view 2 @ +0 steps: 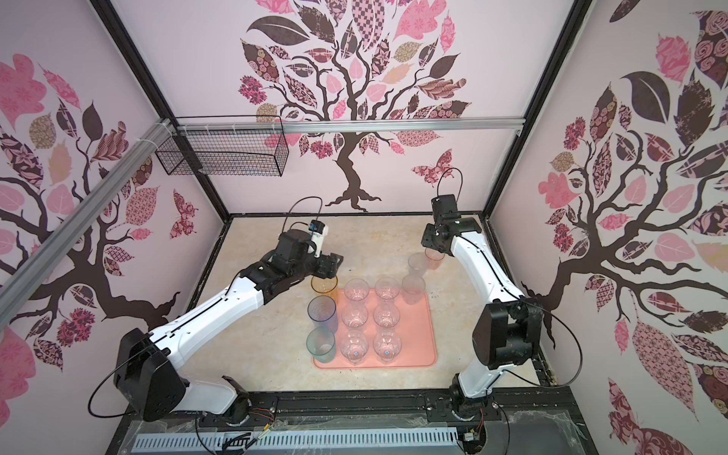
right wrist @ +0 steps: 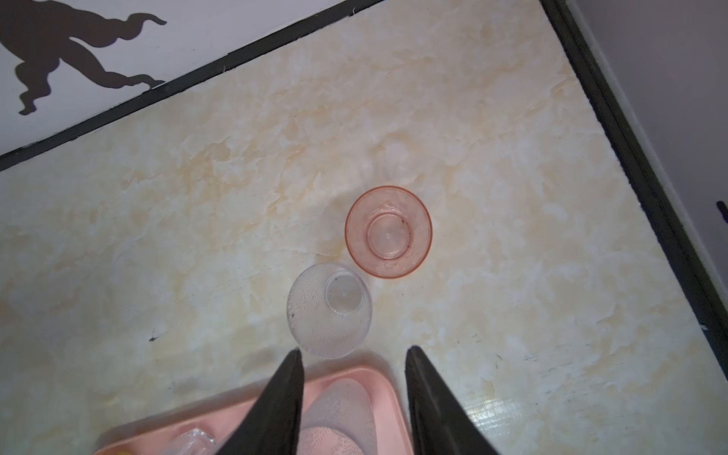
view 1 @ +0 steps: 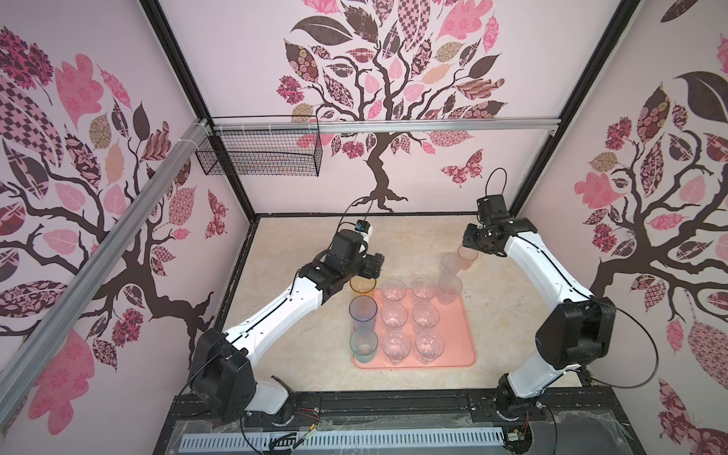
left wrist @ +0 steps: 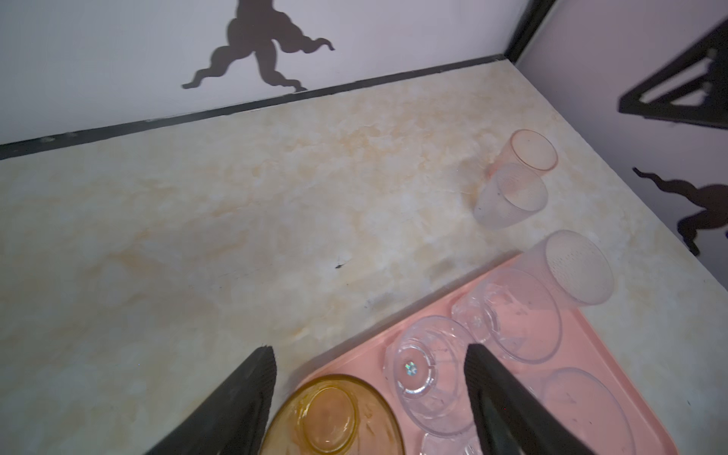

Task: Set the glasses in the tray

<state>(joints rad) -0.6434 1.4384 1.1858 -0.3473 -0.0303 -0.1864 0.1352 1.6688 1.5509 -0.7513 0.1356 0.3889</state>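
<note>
along the left side, a pale pink wall printed with brown and pink trees (view 1: 169,78) carries one of the aluminium rails (view 1: 98,260). a black wire mesh basket (view 1: 260,157) hangs from the rail across the back, well above the cream marbled tabletop (view 1: 413,236). the white and black left arm (view 1: 275,311) reaches toward the middle. its left gripper (left wrist: 369,348) hovers with jaws spread wide and nothing gripped, over an amber see-through tumbler (view 1: 363,285). that tumbler is at the far left corner of the flat salmon-pink square tray (view 1: 457,338); whether its base sits fully inside the rim i cannot tell. nearer, along the tray's left edge, stand a tall blue-grey tumbler (view 1: 363,311) and a teal tumbler (view 1: 363,346). beside them six clear faceted glasses (view 1: 394,315) stand upright on the tray in two columns of three. on the tray's right strip a frosted dimpled tumbler (view 1: 450,287) stands in the far right corner. beyond that corner, on the tabletop and off the tray, a second frosted tumbler (right wrist: 329,311) stands just beside a pinkish-orange tumbler (right wrist: 389,232). the right gripper (right wrist: 353,350) hangs above these glasses, jaws parted and holding nothing, at the end of the white right arm (view 1: 532,268). a grey slotted cable duct (view 1: 354,439) runs along the front edge.
</note>
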